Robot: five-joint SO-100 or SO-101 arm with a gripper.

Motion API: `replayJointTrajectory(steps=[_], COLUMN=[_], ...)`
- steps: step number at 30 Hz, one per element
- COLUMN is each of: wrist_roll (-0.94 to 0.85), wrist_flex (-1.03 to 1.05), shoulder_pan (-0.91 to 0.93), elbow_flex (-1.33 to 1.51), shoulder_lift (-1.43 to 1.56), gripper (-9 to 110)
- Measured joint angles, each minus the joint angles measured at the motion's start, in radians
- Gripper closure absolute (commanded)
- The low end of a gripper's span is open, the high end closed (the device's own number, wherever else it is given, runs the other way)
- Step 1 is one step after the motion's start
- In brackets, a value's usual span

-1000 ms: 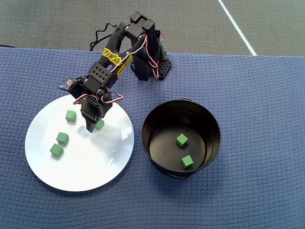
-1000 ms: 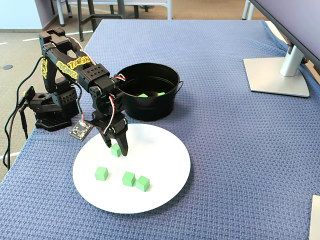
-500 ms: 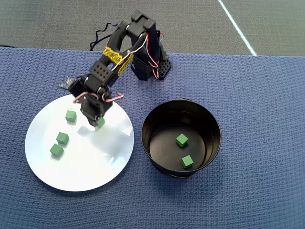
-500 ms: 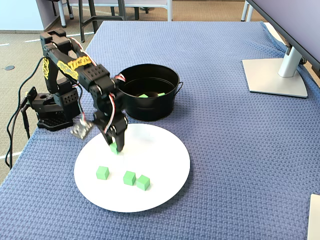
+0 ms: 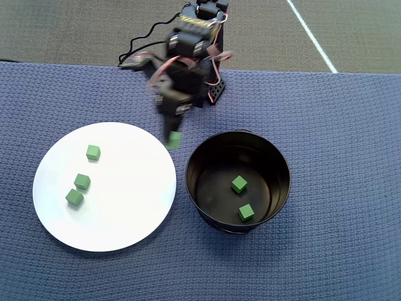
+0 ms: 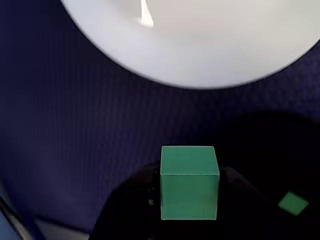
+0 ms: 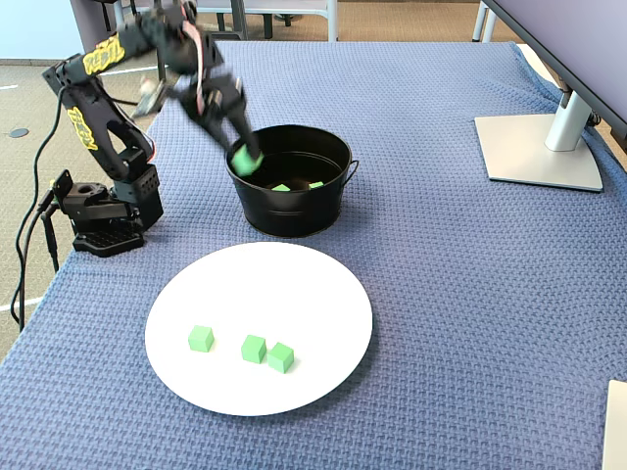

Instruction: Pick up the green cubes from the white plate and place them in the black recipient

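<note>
Gripper (image 5: pixel 173 139) is up off the table with one green cube (image 5: pixel 174 140) pinched between its fingers; the wrist view shows that held cube (image 6: pixel 189 182) big and sharp, clamped at the bottom of the frame. In the overhead view the arm is motion-blurred, and the held cube sits over the gap between the white plate (image 5: pixel 125 226) and the black pot (image 5: pixel 276 157), roughly at the pot's 10 o'clock, just outside its rim. In the fixed view the gripper (image 7: pixel 244 157) hangs right at the pot's left rim (image 7: pixel 294 217).

Three more cubes lie on the plate, all toward its 9 o'clock side in the overhead view: one alone (image 5: pixel 93 152) higher up, and two close together (image 5: pixel 82 182) (image 5: pixel 74 197) below it. Two cubes sit on the pot's floor (image 5: pixel 239 184) (image 5: pixel 246 212), apart from each other. Everything rests on a blue woven cloth (image 5: pixel 338 251).
</note>
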Motion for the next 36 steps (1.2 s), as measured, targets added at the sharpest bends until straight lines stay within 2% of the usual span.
replayJointTrajectory(steps=[4,7,8,10,12,16,20,23,26,31,36], wrist_roll=[0.048,0.049,0.049,0.041,0.014,-0.043,-0.094,-0.15,-0.279,-0.563,-0.706], wrist_flex=[-0.037,-0.126,-0.15,-0.178,-0.179,-0.133,-0.037,0.023,0.046,-0.123,-0.302], shoulder_pan=[-0.232,-0.334,-0.356,-0.39,-0.433,-0.476,-0.408,-0.239,-0.046,0.258,0.434], elbow_flex=[-0.026,0.003,0.014,0.026,0.026,0.003,-0.094,-0.133,-0.1,0.115,0.212], shoulder_lift=[-0.037,-0.126,-0.161,-0.225,-0.252,-0.236,-0.161,-0.087,-0.063,-0.155,-0.353], gripper=[102,102,96,70,65,65,68,69,69,73,76])
